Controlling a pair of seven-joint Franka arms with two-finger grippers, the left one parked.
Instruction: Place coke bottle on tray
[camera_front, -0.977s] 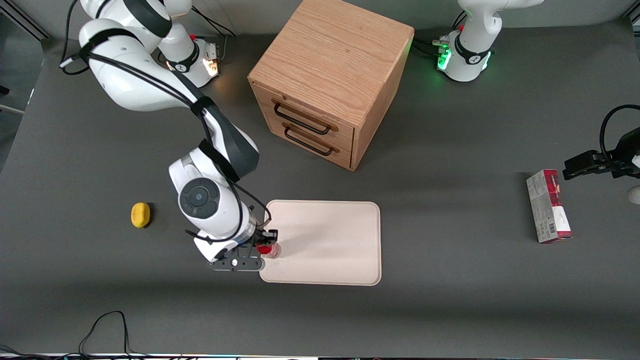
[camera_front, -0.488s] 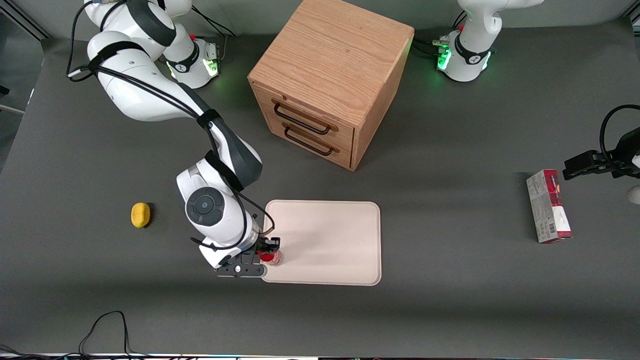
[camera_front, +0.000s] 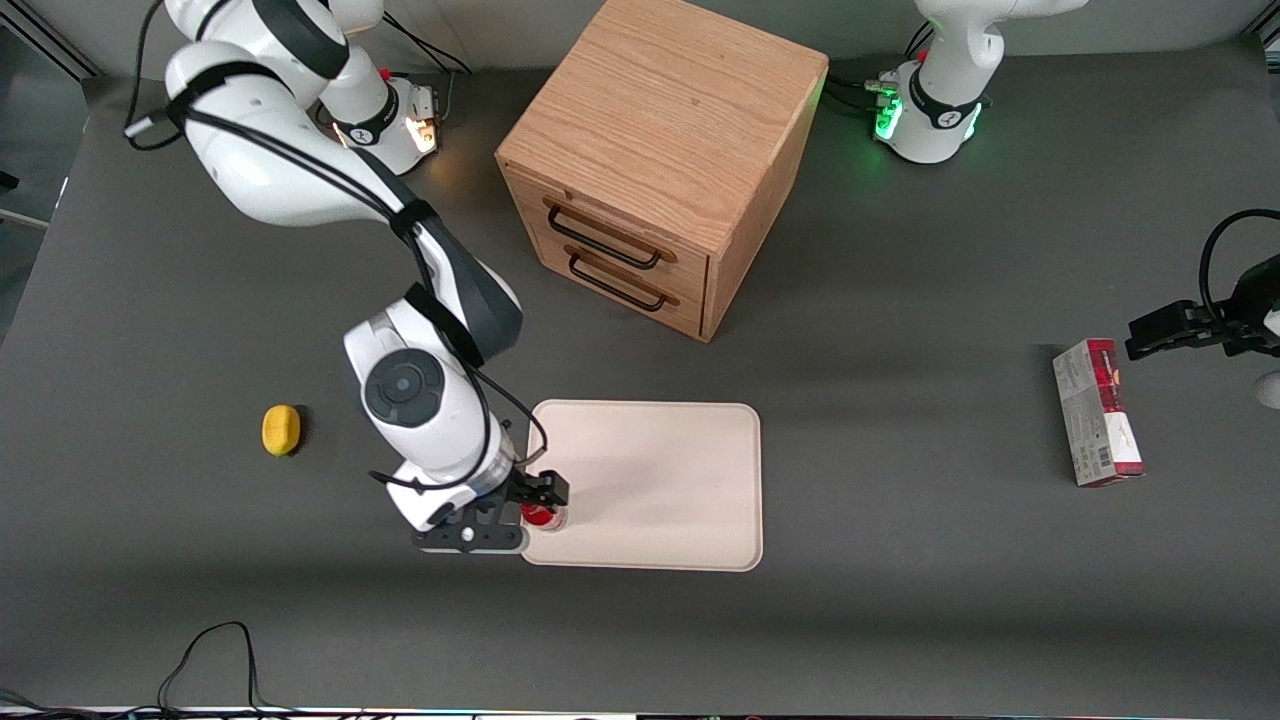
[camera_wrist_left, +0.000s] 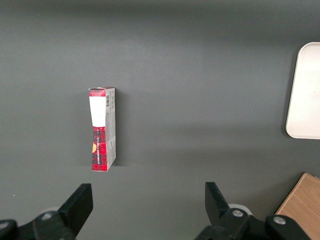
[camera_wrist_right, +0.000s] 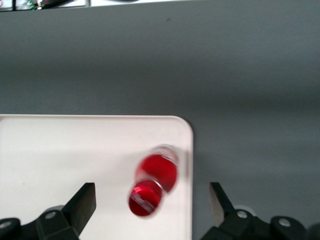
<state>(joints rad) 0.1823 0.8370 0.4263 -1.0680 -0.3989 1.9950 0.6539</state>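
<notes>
The bottle (camera_front: 543, 516) stands upright on the tray (camera_front: 660, 480), in the lower middle of the front frame, at the tray corner nearest the camera on the working arm's side. The wrist view looks straight down on it (camera_wrist_right: 154, 185): red cap, red body, a clear base close to the tray's rounded corner (camera_wrist_right: 185, 125). It looks light, stiff and smooth, probably plastic, so likely slippery to a loose pinch. Tall and slim on a small foot, it would tip at a sideways knock. The body just under the cap seems the best place to take hold, square across the width.

The gripper (camera_wrist_right: 152, 200) hangs right above the bottle, its fingers (camera_wrist_right: 82, 202) spread wide on either side with clear gaps and touching nothing; the bottle stands free, so the placing looks done.

The bottle sits near the rim, with little margin toward the table there, while most of the tray toward the right of the front frame is bare. A straight lift appears the safest way out. The cabinet (camera_front: 660, 160) at upper centre, the lemon (camera_front: 281, 430) at left and the box (camera_front: 1097, 412) at far right are all well apart.
</notes>
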